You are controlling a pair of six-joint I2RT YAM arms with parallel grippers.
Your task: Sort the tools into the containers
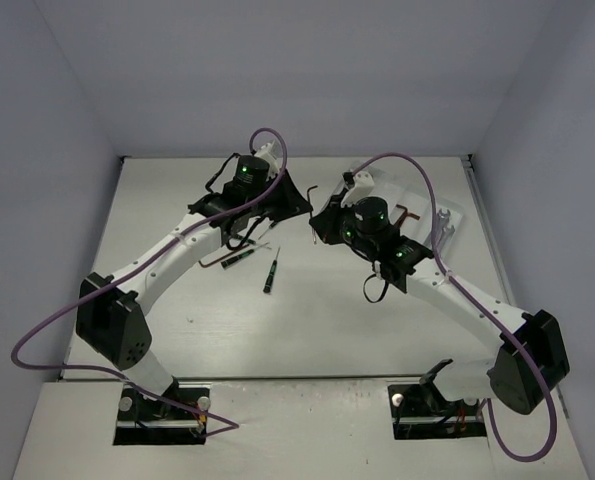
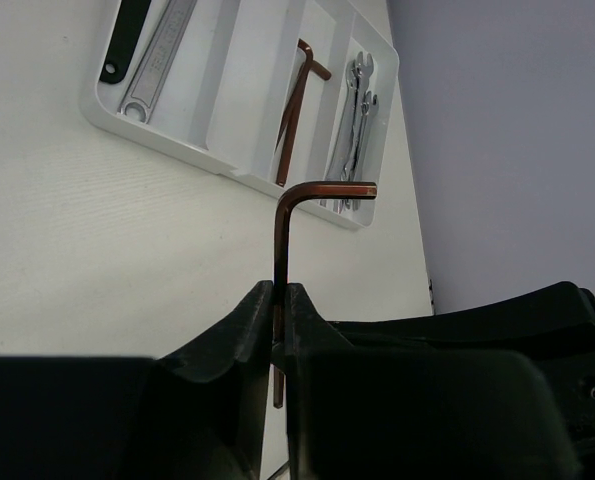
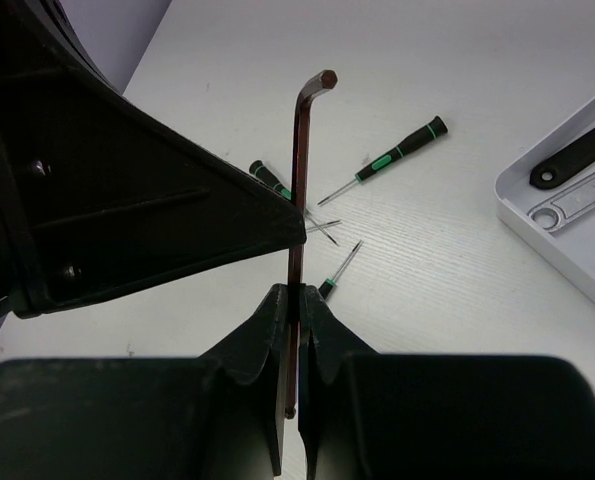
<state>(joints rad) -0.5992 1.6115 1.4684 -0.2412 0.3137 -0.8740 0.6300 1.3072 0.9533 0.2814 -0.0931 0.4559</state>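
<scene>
writing: faint marks on the silver wrench (image 2: 162,55) in the tray (image 2: 177,140), too blurred to read
hex key (image 3: 298,160): upright above the counter (image 3: 457,260), held from both sides
left fingers (image 2: 242,330): clamped on its shaft
right fingers (image 3: 262,335): clamped on its lower end
cut off: tray's far end

The hex key (image 2: 282,235) is dark reddish-brown, the 4 screwdrivers (image 3: 402,148) are black with green bands, the wrenches (image 2: 355,120) silver, 1 handle (image 2: 125,40) black, the tray (image 2: 227,168) translucent white, the table (image 2: 77,250) white with faint grain lines, and the cables (image 1: 397,156) purple.
</scene>
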